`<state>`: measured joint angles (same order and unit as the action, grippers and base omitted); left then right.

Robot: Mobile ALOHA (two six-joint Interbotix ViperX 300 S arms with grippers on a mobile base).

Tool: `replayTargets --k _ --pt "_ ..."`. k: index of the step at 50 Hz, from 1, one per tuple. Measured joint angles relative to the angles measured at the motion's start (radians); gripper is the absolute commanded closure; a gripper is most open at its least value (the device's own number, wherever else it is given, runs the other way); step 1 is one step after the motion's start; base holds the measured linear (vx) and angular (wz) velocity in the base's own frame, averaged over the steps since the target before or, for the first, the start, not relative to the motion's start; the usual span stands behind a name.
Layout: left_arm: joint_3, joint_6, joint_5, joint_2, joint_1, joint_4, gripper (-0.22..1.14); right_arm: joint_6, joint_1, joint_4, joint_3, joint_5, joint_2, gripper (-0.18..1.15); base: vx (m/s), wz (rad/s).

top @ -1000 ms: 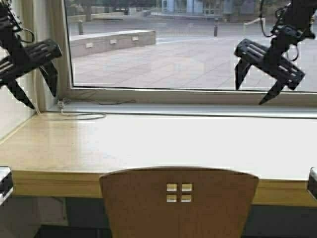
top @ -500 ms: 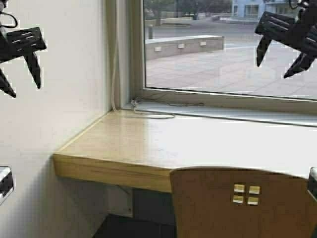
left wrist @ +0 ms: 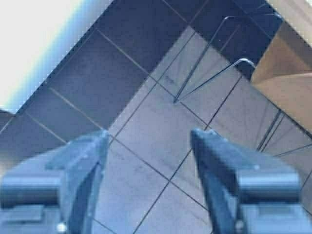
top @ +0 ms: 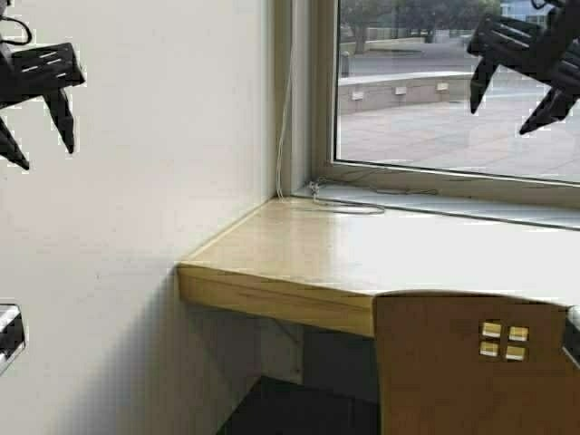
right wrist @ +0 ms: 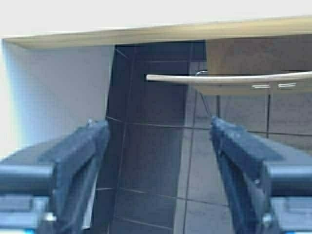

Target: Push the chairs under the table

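One chair (top: 476, 362) stands at the table (top: 299, 263), its backrest against the wooden front edge. Both grippers hang raised with fingers spread, holding nothing: left gripper (top: 38, 127) before the wall (top: 154, 181), right gripper (top: 512, 95) before the window (top: 408, 109).

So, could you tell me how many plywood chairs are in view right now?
1: the chair stands at the table, low on the robot's right. More may sit out of frame.

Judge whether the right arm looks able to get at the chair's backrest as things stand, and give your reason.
Probably yes. The right gripper hangs open, raised above the table, with the chair below it on the same side. Nothing visible stands between them, though the arm would have to come down and forward.
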<state>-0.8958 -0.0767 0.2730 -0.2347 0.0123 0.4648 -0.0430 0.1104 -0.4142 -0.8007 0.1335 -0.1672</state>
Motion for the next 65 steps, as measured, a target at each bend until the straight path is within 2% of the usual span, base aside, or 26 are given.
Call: replayTargets --k 32,65 --pt "0.000 0.000 -0.034 -0.054 0.003 0.003 0.05 0.000 0.015 0.020 0.026 -0.006 -0.052 0.02 -0.30 0.13" --pt "0.023 0.005 -0.034 -0.023 0.002 0.011 0.05 0.000 0.015 0.040 0.044 -0.012 0.018 0.02 -0.36 0.16"
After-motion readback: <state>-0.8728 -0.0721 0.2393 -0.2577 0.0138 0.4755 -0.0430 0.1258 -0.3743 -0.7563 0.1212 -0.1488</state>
